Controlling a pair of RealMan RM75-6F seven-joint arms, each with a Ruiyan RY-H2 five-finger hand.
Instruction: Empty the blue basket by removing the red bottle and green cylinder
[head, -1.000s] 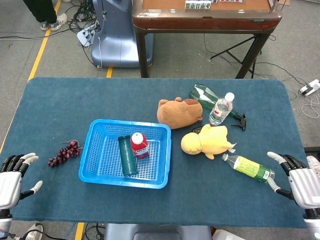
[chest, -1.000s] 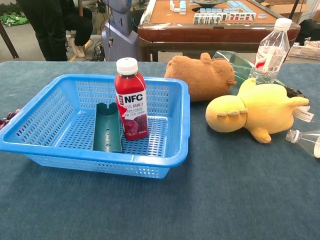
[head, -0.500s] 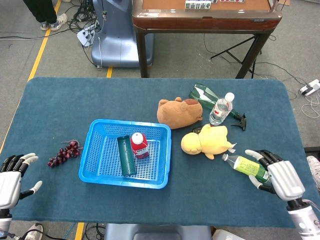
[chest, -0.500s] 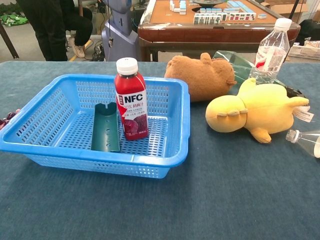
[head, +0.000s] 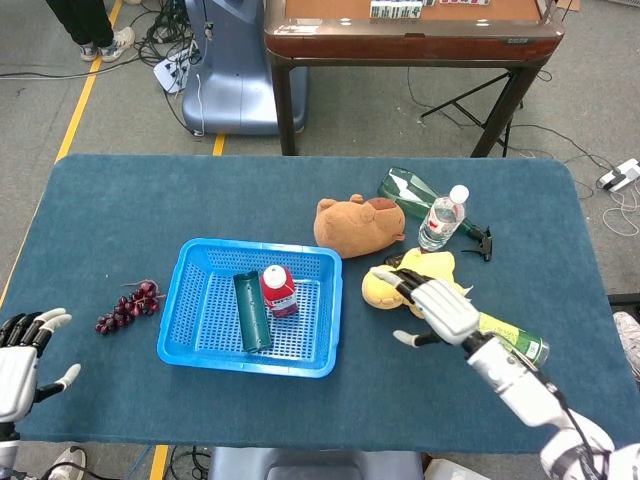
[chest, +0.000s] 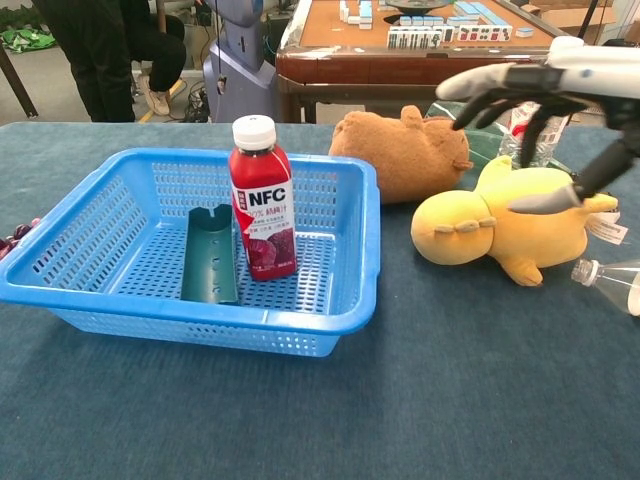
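**Right robot hand over the yellow toy, basket mostly empty**

Meanwhile, the right robot hand (head: 432, 306) hovers open, fingers spread, above the yellow plush (chest: 505, 225), which lies between it and the blue basket (head: 200, 340). A brown plush (head: 355, 224), a clear water bottle (head: 442, 217) and a lying green-labelled bottle (head: 518, 338) crowd the desk's right side; grapes (head: 127, 306) lie left. In the basket the red bottle (chest: 262, 211), white-capped and marked "NFC", stands upright beside the lying green cylinder (chest: 209, 256). The left robot hand (head: 20, 350) rests open at the near-left edge.

Cut off and covered

The left hand (head: 18, 365) ran off the frame's corner; the right hand (head: 432, 305) covered part of the yellow plush (head: 385, 288).
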